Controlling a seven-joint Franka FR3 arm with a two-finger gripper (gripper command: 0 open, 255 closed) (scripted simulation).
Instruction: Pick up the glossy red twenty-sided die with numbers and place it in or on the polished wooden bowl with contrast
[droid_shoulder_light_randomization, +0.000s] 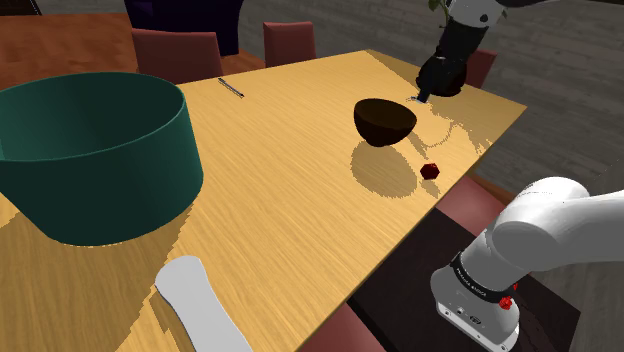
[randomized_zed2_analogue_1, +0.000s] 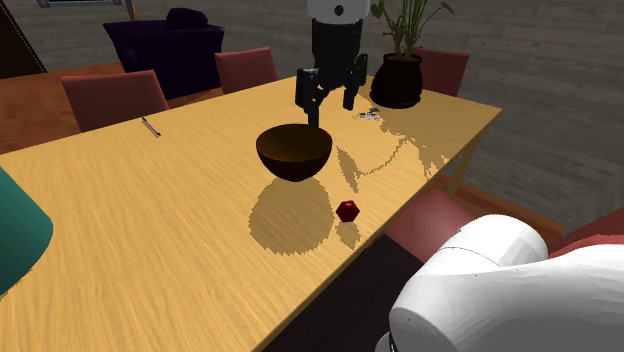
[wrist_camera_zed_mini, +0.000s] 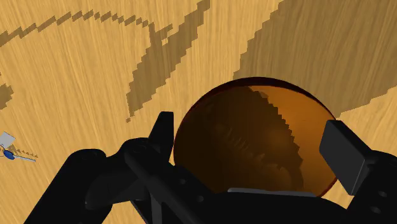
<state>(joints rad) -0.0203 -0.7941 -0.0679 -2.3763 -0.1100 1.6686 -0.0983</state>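
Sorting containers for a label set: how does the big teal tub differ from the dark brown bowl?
The teal tub is far larger than the brown bowl. The tub's walls rise straight; the bowl's curve down to a narrow base. The tub is teal, the bowl dark brown. Both stand upright, open-topped, on the wooden table.

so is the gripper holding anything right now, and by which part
Nothing is held. The gripper hangs open and empty over the dark brown bowl, and the red die lies apart from both on the wooden table.
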